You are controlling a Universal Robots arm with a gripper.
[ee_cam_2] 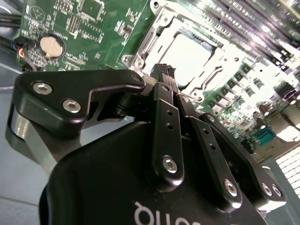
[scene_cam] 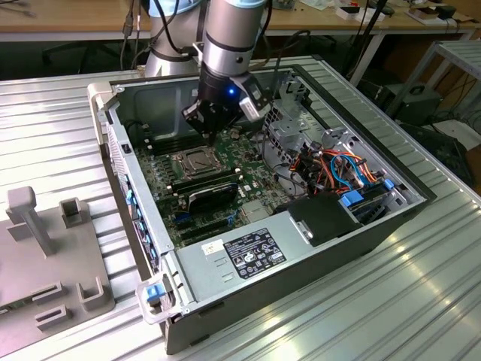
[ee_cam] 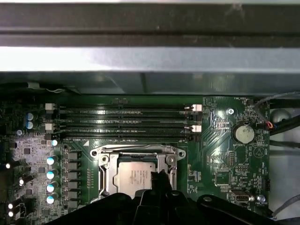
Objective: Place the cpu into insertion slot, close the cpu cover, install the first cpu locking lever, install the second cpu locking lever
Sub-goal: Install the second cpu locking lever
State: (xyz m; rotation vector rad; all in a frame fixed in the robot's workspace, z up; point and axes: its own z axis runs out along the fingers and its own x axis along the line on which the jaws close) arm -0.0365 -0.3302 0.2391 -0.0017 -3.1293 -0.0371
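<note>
Hovering over the open computer case, my black pincer (ee_cam: 159,180) had its fingers pressed together on nothing. The small silver-grey square cpu (ee_cam: 136,177) already lay in the dark metal-rimmed insertion slot (ee_cam: 104,180) at lower centre of the first wrist view, the thin silver cpu cover (ee_cam: 136,151) apparently down around it. I judged a locking lever was nearby, needing a precise push beside the fingertips.
</note>
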